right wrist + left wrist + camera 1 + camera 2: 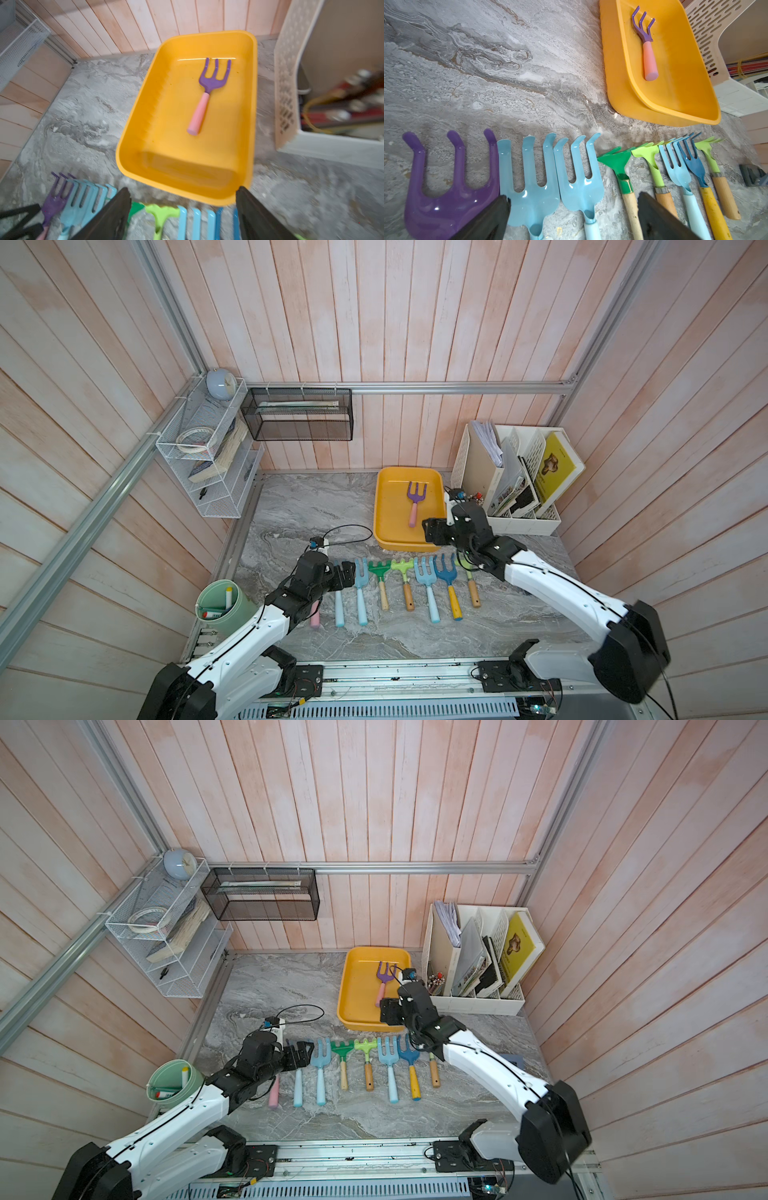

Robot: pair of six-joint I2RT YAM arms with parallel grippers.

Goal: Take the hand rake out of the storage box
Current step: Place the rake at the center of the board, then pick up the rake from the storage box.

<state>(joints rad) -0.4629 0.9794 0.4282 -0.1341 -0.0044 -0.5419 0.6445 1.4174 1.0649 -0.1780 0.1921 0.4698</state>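
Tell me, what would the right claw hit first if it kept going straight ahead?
Likely the storage box: the right gripper aims at its near wall or the floor just behind, short of the hand rake. Depth is unclear.

left arm [239,637] low | left fingers [483,221] spread, empty | right arm [552,585] outstretched | right fingers [112,216] apart, empty

A green cup [243,608] stands left of the left tool [348,572]; a white organizer [523,526] stands right of the right tool [430,531].
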